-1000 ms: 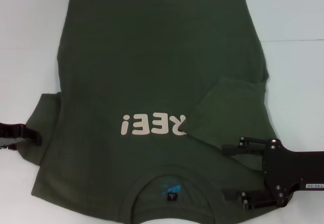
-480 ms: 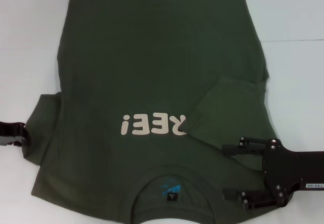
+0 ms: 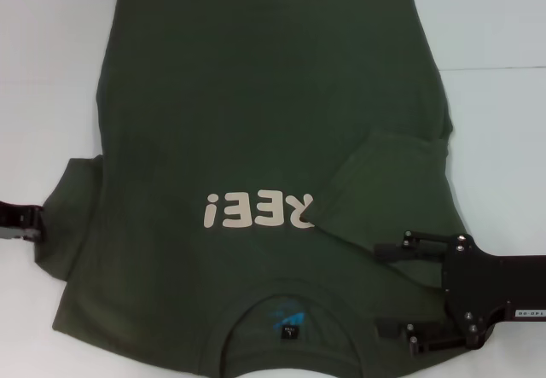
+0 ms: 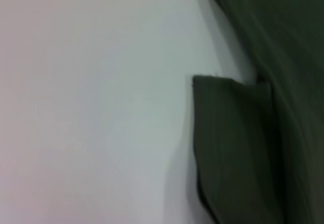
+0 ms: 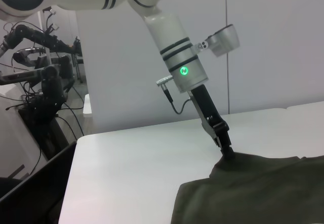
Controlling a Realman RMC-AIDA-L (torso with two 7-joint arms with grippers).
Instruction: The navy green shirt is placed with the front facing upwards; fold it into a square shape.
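Note:
The navy green shirt (image 3: 256, 113) lies flat, front up, on the white table (image 3: 495, 20), collar and neck label (image 3: 290, 331) nearest me. Its right sleeve (image 3: 384, 182) is folded inward and covers the start of the pale lettering (image 3: 256, 210). Over the shoulder by the collar, my right gripper (image 3: 388, 291) hovers open, with nothing between its fingers. My left gripper (image 3: 34, 223) sits at the picture's left edge, shut, its tip at the outer edge of the left sleeve (image 4: 243, 148). The right wrist view shows that left gripper (image 5: 227, 150) touching the shirt's (image 5: 253, 188) corner.
Bare white table surrounds the shirt on the left, right and far sides. In the right wrist view the table's edge (image 5: 76, 148) drops off, with dark lab equipment and cables (image 5: 40, 77) beyond it and a white wall behind.
My left gripper has closed and risen a little at the left sleeve's outer edge. The shirt and my right gripper have not moved.

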